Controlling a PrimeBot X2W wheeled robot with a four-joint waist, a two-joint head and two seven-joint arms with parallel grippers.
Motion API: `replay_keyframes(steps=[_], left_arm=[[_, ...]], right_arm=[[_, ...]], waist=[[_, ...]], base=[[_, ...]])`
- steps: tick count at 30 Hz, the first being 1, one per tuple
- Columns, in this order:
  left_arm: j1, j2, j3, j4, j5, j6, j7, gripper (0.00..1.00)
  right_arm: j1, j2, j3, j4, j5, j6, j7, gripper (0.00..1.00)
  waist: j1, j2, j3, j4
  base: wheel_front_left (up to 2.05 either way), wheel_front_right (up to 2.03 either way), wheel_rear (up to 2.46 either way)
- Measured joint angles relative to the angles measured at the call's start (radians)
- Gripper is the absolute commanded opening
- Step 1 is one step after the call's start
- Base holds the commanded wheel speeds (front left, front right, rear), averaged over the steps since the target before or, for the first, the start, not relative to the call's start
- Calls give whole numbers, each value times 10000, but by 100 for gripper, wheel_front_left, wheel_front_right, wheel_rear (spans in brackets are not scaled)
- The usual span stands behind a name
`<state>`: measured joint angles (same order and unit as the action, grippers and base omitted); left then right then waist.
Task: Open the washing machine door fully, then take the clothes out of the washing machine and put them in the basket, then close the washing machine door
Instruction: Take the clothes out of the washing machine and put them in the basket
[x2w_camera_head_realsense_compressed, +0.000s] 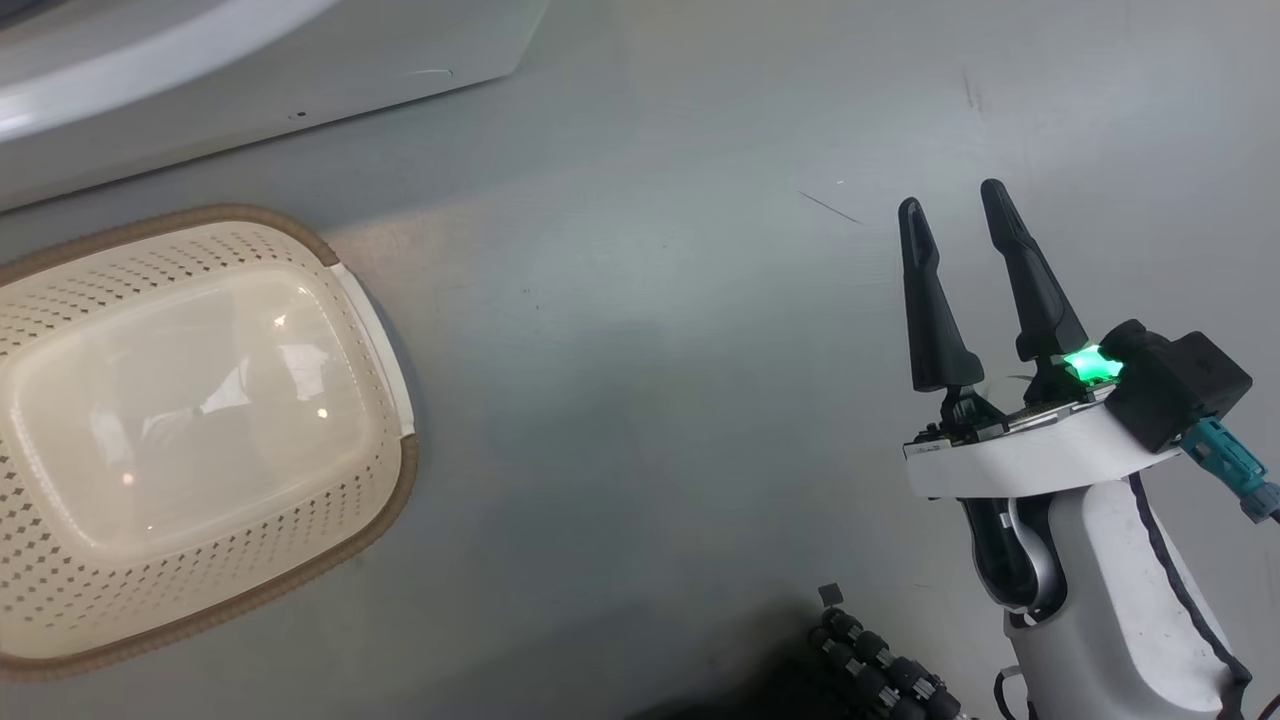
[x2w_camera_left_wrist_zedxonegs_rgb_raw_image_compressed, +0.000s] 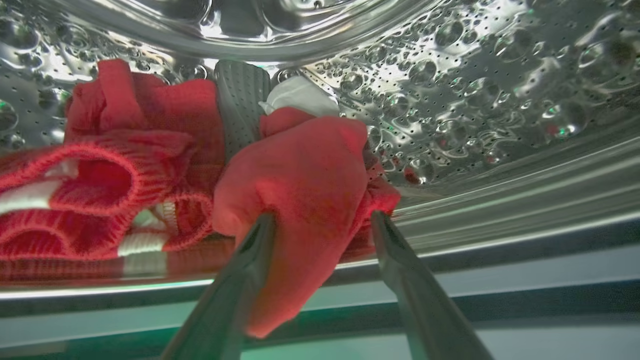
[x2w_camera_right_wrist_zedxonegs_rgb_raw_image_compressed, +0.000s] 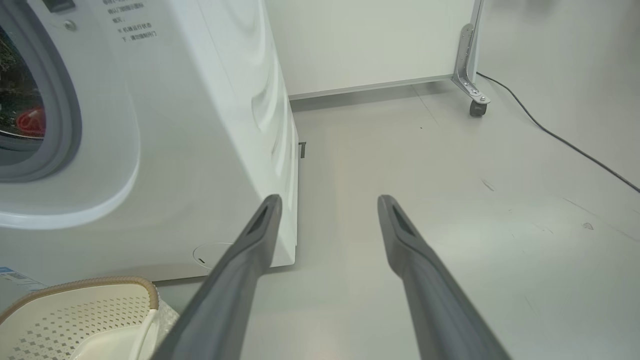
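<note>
Inside the steel drum (x2w_camera_left_wrist_zedxonegs_rgb_raw_image_compressed: 475, 75) of the washing machine (x2w_camera_right_wrist_zedxonegs_rgb_raw_image_compressed: 200, 125), the red clothes (x2w_camera_left_wrist_zedxonegs_rgb_raw_image_compressed: 125, 150) with white trim lie in a heap. My left gripper (x2w_camera_left_wrist_zedxonegs_rgb_raw_image_compressed: 322, 216) is open, and its two fingers straddle a bulging red fold (x2w_camera_left_wrist_zedxonegs_rgb_raw_image_compressed: 300, 165) near the drum's lip. A bit of red shows through the machine's grey-ringed opening (x2w_camera_right_wrist_zedxonegs_rgb_raw_image_compressed: 31, 121). The cream basket (x2w_camera_head_realsense_compressed: 400, 490) sits empty on the floor in front of the machine (x2w_camera_head_realsense_compressed: 250, 90). My right gripper (x2w_camera_head_realsense_compressed: 952, 196) hangs open over bare floor to the right, holding nothing. The washing machine door is out of view.
Grey floor stretches right of the machine. A white panel on a caster wheel (x2w_camera_right_wrist_zedxonegs_rgb_raw_image_compressed: 477, 107) stands at the back, and a black cable (x2w_camera_right_wrist_zedxonegs_rgb_raw_image_compressed: 550, 135) runs across the floor at the far right. The basket's corner (x2w_camera_right_wrist_zedxonegs_rgb_raw_image_compressed: 75, 310) lies well to the left of my right gripper (x2w_camera_right_wrist_zedxonegs_rgb_raw_image_compressed: 328, 200).
</note>
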<state>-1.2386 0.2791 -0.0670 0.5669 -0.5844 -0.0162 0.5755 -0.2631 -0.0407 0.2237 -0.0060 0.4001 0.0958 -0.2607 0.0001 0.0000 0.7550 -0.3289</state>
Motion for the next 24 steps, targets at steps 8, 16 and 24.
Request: replay_keyframes(steps=[8,16,24], left_arm=[[-348,443,-205,420,483,236,232,100],[-501,476,-313,631,623,301,263,0],[-546,399,-376,798,640,161,-46,0]], right_arm=[[-156,2,102,33,165,0,0,100],[-234,2,98,81,209,0,0,100],[-429,2,-90,136,196,-2,0,100]], waist=[[0,0,177,-147],[0,0,226,-174],[-1,0,166,-95]], base=[[0,0,0],[0,0,0],[0,0,0]])
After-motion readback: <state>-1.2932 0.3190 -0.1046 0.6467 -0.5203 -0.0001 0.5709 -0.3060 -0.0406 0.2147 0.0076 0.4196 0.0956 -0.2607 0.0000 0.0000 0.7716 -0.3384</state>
